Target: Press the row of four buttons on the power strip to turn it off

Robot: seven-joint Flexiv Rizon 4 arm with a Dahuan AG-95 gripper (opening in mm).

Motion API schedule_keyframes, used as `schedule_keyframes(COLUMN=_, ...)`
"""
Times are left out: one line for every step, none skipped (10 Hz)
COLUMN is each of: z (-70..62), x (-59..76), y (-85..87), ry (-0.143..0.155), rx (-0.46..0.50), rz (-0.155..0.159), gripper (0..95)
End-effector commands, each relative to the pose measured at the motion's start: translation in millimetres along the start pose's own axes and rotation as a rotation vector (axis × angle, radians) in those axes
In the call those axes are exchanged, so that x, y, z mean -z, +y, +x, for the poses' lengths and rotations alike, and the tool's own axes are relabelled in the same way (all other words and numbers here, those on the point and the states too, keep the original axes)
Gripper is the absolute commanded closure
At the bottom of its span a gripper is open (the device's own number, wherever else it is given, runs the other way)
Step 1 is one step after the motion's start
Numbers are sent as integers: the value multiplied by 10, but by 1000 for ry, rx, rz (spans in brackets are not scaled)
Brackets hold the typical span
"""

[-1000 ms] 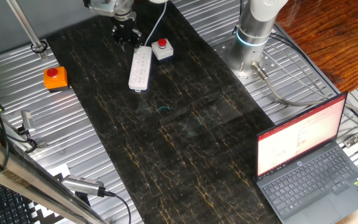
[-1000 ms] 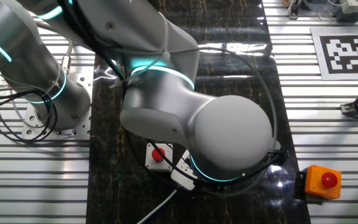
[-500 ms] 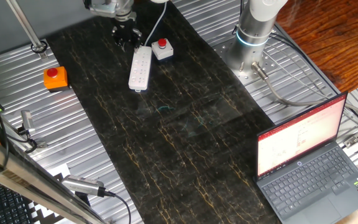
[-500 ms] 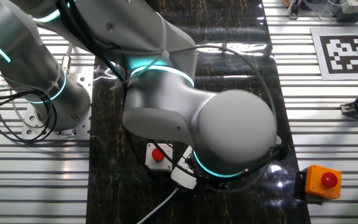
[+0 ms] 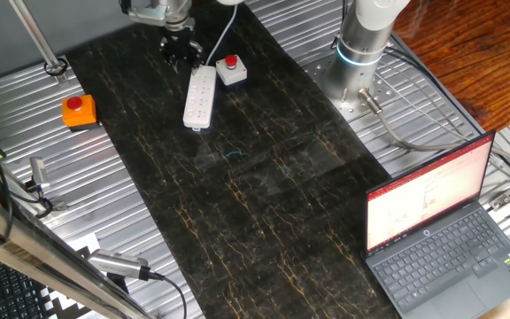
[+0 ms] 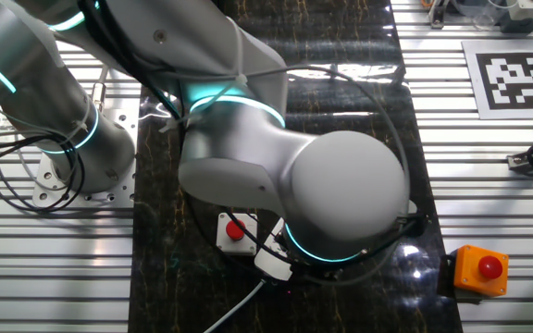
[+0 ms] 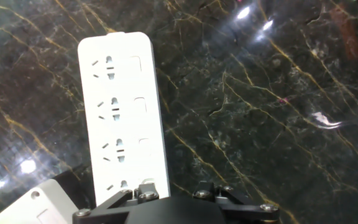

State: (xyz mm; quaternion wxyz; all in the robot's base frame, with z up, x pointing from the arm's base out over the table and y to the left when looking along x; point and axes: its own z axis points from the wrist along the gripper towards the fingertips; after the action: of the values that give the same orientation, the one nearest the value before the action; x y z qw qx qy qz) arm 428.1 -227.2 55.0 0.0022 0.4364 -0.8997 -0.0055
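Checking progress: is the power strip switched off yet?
Cannot tell. The hand view shows the power strip lying flat, buttons pale, no indicator light visible.

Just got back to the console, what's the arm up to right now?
The arm has its end effector at the cord end of the power strip, which lies on the dark marble table beside the white box with a red button. In the hand view the camera looks along the strip, with the four buttons in a line down its right edge. The fingertips are in sight at the bottom of the view, but whether a button is being touched cannot be told.
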Motion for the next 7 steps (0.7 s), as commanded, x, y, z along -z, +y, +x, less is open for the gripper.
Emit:
schedule_keyframes(z=14, x=-42, y=9, ry=4, rx=4, rz=4, gripper=570)
schedule_keyframes(z=17, x=-63, y=13, ry=3, rx=7, rz=4, gripper=570)
schedule_keyframes(z=17, x=-76, y=11, ry=5, rx=9, rz=5, gripper=570)
schedule_keyframes(z=16, x=-90, y=9, ry=5, rx=11, rz=5, gripper=570)
schedule_keyframes(z=14, x=-111, y=5, ry=4, rx=14, rz=6, gripper=570)
schedule_keyframes(z=13, x=-134, y=3, ry=5, rx=16, rz=5, gripper=570)
schedule_keyframes(z=10, x=-153, y=8, ry=5, rx=17, rz=5, gripper=570)
